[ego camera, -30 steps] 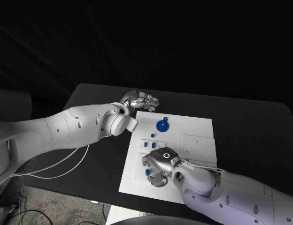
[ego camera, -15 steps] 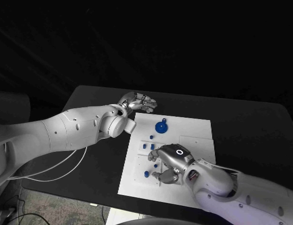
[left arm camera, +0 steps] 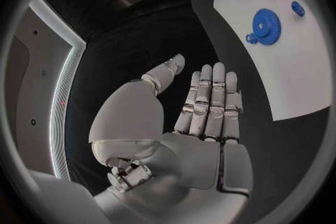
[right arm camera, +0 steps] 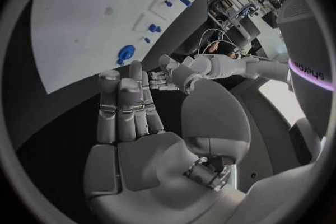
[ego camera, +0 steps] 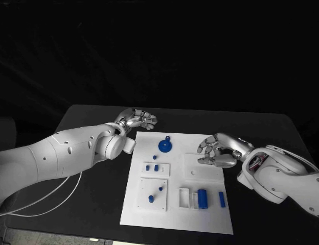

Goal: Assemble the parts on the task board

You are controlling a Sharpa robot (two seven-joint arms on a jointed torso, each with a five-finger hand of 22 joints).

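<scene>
Both empty with fingers loose: left hand off the task board at 11 o'clock, right hand over its 3 o'clock edge, blue gear between.

Task board edge beside right hand partly covered by that hand, small blue parts near the board's middle too small to tell apart, counter near edge cut off

Matt white task board, metallic fingers
</scene>
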